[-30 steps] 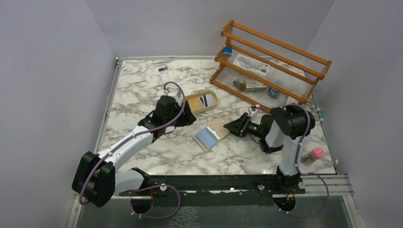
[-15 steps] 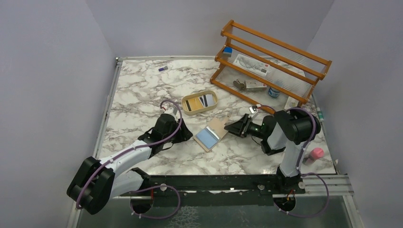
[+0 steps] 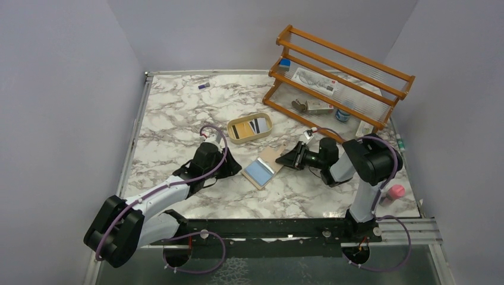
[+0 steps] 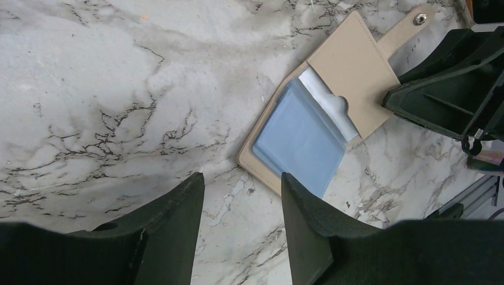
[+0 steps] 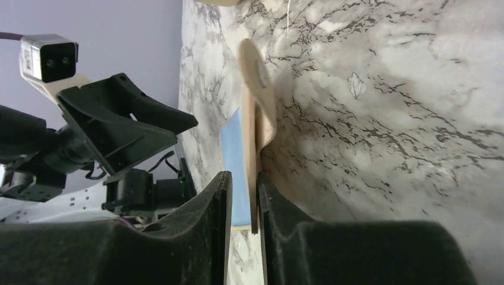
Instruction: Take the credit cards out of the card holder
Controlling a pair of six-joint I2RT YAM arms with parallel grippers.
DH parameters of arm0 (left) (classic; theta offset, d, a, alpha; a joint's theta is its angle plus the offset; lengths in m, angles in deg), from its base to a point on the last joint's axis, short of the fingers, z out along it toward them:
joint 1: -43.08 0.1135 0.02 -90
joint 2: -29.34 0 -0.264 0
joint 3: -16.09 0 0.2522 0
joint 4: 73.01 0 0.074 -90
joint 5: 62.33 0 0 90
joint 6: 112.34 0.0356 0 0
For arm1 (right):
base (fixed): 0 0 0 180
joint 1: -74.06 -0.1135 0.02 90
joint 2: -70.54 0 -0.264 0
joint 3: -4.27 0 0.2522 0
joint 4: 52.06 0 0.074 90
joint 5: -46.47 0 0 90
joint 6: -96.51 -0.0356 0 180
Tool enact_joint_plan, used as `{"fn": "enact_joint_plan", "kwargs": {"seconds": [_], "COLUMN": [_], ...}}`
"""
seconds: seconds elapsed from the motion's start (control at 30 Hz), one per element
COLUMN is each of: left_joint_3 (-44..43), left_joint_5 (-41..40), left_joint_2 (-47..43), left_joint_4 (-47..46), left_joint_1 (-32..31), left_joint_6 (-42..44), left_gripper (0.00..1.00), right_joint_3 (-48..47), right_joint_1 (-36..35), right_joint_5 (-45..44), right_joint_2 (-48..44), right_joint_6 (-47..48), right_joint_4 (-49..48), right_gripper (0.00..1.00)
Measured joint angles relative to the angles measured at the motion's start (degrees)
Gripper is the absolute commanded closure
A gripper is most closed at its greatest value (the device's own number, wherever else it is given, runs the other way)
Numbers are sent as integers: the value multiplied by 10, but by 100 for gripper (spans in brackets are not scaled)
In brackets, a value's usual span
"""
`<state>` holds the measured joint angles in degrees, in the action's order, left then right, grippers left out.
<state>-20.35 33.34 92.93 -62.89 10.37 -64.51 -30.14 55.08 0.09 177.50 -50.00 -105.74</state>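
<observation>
The card holder lies open on the marble table, a beige wallet with its snap tab at the far end. The pale blue credit card sits in its near half and the whitish credit card pokes out of the pocket beside it. My left gripper is open and empty just short of the wallet's near corner. My right gripper has its jaws narrowly apart, straddling the wallet's flap edge. One finger touches the flap and a slim gap shows at the other. The right gripper also shows in the top view.
An oval tan tray holding cards sits behind the wallet. A wooden rack with small items stands at the back right. A pink object is at the right edge, and a small purple item at the back left.
The left arm pulled back from the oval tray toward the wallet's left side, then stayed. The right gripper narrowed its jaws, which straddle the wallet's flap edge.
</observation>
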Motion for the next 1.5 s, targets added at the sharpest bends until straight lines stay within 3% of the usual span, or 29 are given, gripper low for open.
{"fn": "enact_joint_plan", "kwargs": {"seconds": [0.1, 0.13, 0.3, 0.53, 0.77, 0.9, 1.3, 1.5], "left_joint_3": [0, 0, 17, 79, 108, 116, 116, 120], "left_joint_5": [0, 0, 19, 89, 145, 158, 169, 179], "left_joint_2": [-1, -3, -16, 0, 98, 145, 192, 323], "left_joint_4": [0, 0, -24, -143, -310, -378, -603, -767], "left_joint_1": [2, 5, 40, 79, 79, 78, 71, 62], "left_joint_6": [3, 4, 8, -12, -60, -85, -139, -203], "left_gripper": [48, 48, 47, 44, 44, 44, 45, 48], "right_joint_3": [-8, -9, -8, -5, -7, -10, -22, -43], "right_joint_1": [-10, -11, -14, -14, -13, -13, -13, -13], "right_joint_5": [-3, -3, -3, -5, -24, -32, -38, -42], "right_joint_2": [9, 11, 12, -8, 55, 87, -42, -126], "right_joint_6": [1, -1, -18, -86, -216, -264, -294, -293], "right_joint_4": [9, 10, 11, -26, -186, -186, -187, -184], "right_gripper": [99, 99, 99, 99, 99, 99, 99, 99]}}
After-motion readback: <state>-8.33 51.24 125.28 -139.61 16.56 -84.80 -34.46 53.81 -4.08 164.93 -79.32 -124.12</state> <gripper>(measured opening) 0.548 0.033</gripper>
